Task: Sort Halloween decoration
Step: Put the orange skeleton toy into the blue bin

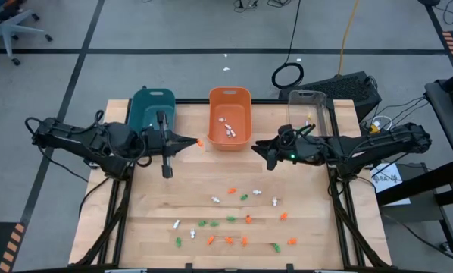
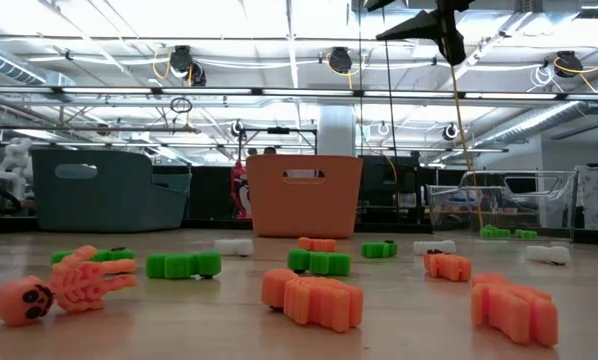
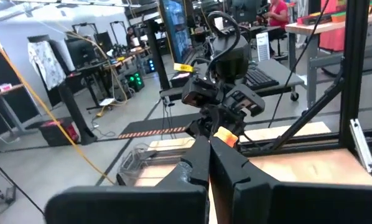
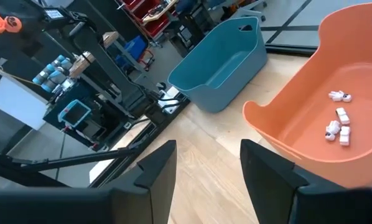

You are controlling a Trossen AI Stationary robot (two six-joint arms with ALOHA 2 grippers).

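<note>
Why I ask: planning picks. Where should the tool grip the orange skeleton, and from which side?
Probably across the ribcage of the skeleton, from straight above: it lies flat on the table, and the ribs offer straighter sides than the round skull.

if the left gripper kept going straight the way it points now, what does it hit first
Most likely the right arm: the left gripper, shut on an orange trinket, points right toward it, well above the orange bin.

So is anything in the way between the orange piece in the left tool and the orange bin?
Nothing visible. The left tool holds the orange piece well above and to the left of the orange bin, with only open space between. The right tool waits open on the bin's other side.
</note>
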